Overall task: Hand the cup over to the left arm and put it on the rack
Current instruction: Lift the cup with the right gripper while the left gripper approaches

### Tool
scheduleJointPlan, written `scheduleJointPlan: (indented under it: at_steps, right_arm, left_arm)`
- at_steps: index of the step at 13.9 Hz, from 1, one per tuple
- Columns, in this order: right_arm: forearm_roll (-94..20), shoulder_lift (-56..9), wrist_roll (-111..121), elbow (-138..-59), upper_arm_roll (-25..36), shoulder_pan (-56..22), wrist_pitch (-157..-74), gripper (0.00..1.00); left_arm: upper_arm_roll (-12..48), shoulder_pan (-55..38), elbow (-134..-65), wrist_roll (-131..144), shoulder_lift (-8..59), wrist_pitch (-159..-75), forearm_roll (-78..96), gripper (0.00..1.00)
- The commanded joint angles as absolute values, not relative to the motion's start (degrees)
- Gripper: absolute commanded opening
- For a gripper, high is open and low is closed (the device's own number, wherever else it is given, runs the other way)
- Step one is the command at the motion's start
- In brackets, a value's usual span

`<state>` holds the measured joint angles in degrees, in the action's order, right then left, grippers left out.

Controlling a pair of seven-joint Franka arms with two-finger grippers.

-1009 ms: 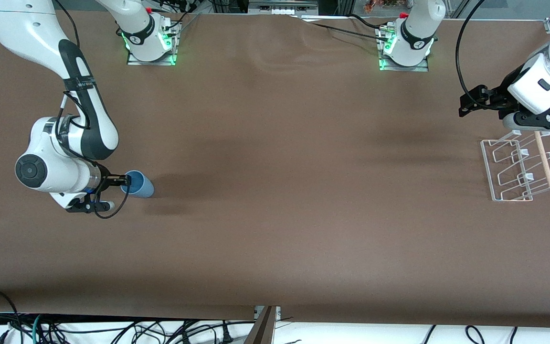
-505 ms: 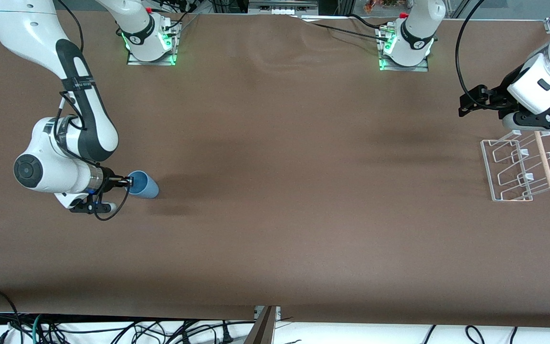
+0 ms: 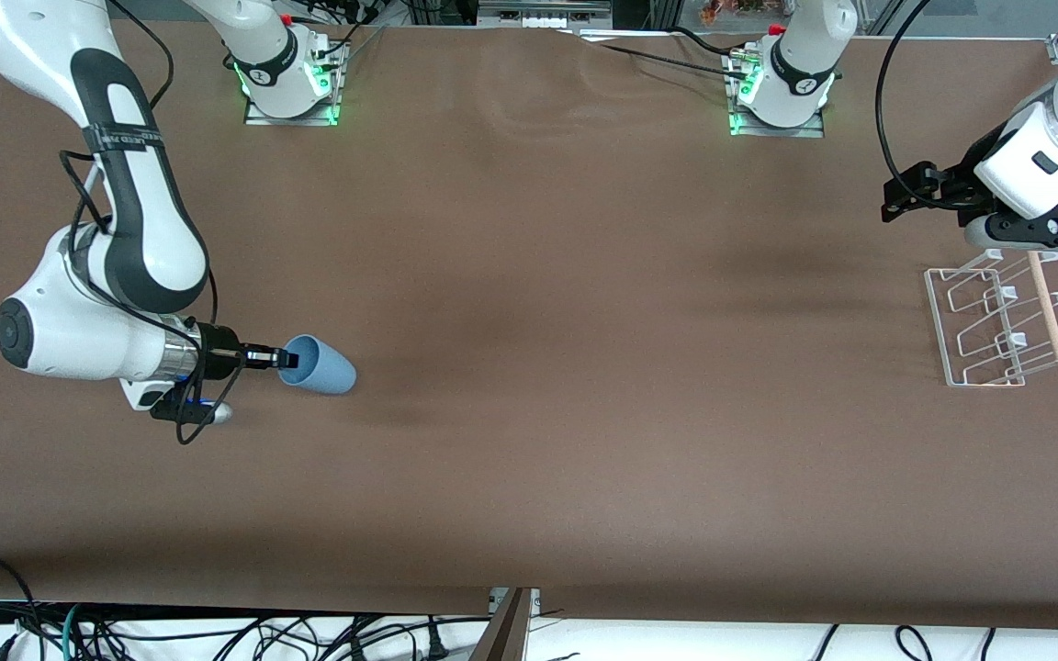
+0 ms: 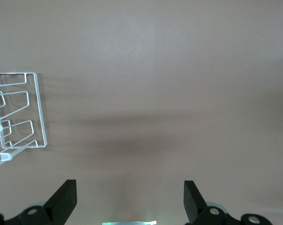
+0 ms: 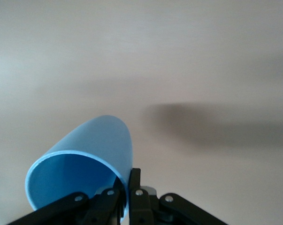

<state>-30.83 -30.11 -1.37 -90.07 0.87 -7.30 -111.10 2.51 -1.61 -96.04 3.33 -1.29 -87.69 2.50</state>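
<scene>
The light-blue cup [image 3: 320,367] is held on its side above the table toward the right arm's end. My right gripper [image 3: 279,359] is shut on the cup's rim, one finger inside the mouth and one outside. In the right wrist view the cup [image 5: 89,159] shows its open mouth, with the right gripper [image 5: 127,190] pinching its wall. My left gripper [image 3: 896,207] is open and empty, in the air beside the white wire rack [image 3: 997,317] with its wooden dowel [image 3: 1048,312]. The left wrist view shows the left gripper's spread fingers [image 4: 66,199] and part of the rack [image 4: 19,115].
The brown table [image 3: 584,413] is bare between the cup and the rack. The two arm bases [image 3: 290,78] stand at the table's edge farthest from the front camera. Cables hang below the edge nearest the front camera.
My right gripper has carried the cup toward the left arm's end of the table and tipped it further onto its side. The left arm has stayed where it was.
</scene>
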Motion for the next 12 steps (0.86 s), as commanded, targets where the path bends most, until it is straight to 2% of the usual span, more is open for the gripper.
scheduleJointPlan:
  at_steps: [1,6,12]
  right_arm:
    - [-36.7,-31.0,-10.1,-85.5,-0.5,-10.4,-110.0,0.0]
    - [-47.2,-34.2,-21.4,-80.1,-0.6,-15.7,-110.9,0.0]
    - [-50.2,-37.3,-25.2,-75.9,-0.7,-20.6,-114.0,0.0]
  left_arm:
    - [2.8,-1.3,-94.7,2.4,-1.1,-86.4,1.7,1.0]
    - [2.5,-1.3,-94.7,2.6,0.0,-86.2,2.4,1.0]
    - [2.9,-2.3,-94.3,-5.4,4.6,-85.6,10.1,1.0]
